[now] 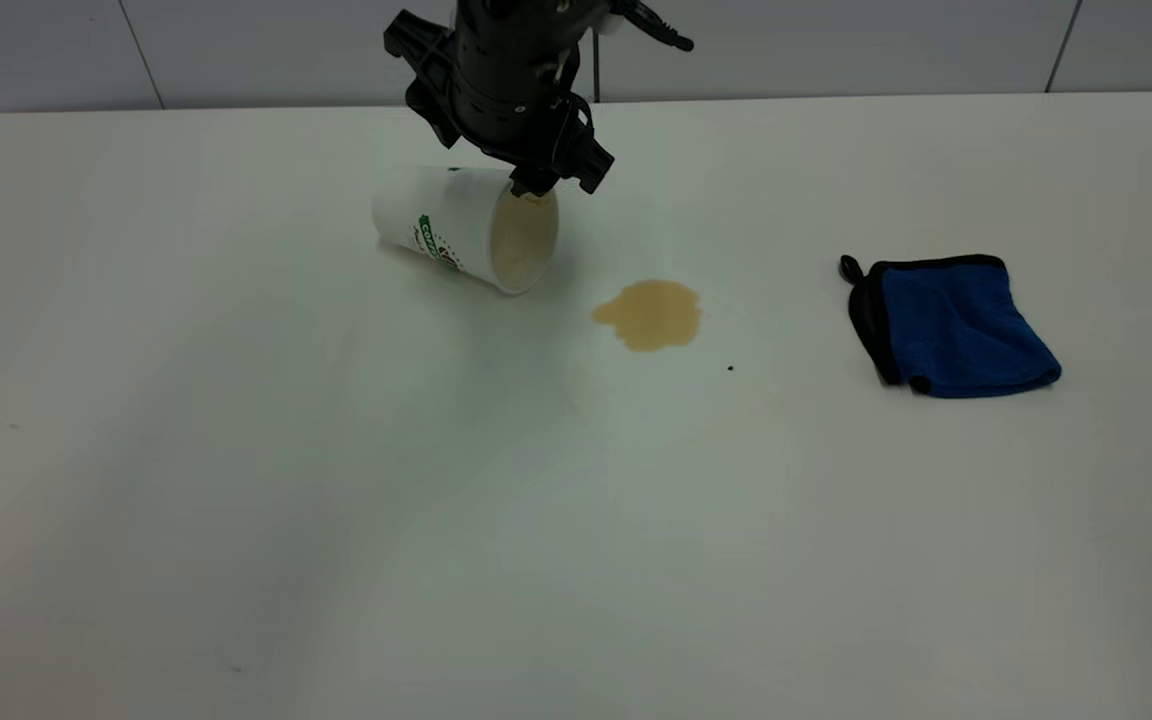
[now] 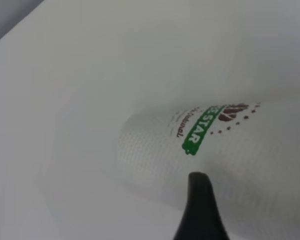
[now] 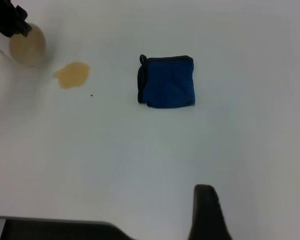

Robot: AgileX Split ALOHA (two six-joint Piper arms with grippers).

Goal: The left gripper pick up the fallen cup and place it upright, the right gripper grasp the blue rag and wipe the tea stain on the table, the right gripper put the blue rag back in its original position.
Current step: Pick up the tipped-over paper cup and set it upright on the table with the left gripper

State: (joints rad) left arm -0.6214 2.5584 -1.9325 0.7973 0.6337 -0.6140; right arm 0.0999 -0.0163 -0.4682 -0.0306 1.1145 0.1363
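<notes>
The cup (image 1: 456, 235) lies on its side on the table (image 1: 336, 500), its tea-stained mouth turned toward the tea stain (image 1: 649, 314). My left gripper (image 1: 533, 185) hangs over the cup with its tip at the upper rim of the mouth. In the left wrist view the cup's wall with the green band (image 2: 200, 130) fills the middle, close under that gripper (image 2: 225, 220). The blue rag (image 1: 954, 325) lies folded at the right, also in the right wrist view (image 3: 166, 81). My right gripper (image 3: 225, 220) is high above the table's near side, far from the rag.
A tiny black speck (image 1: 730, 368) lies just right of the stain. The right wrist view also shows the stain (image 3: 72, 74), the cup's mouth (image 3: 27, 46) and a dark edge (image 3: 50, 227) along the near side.
</notes>
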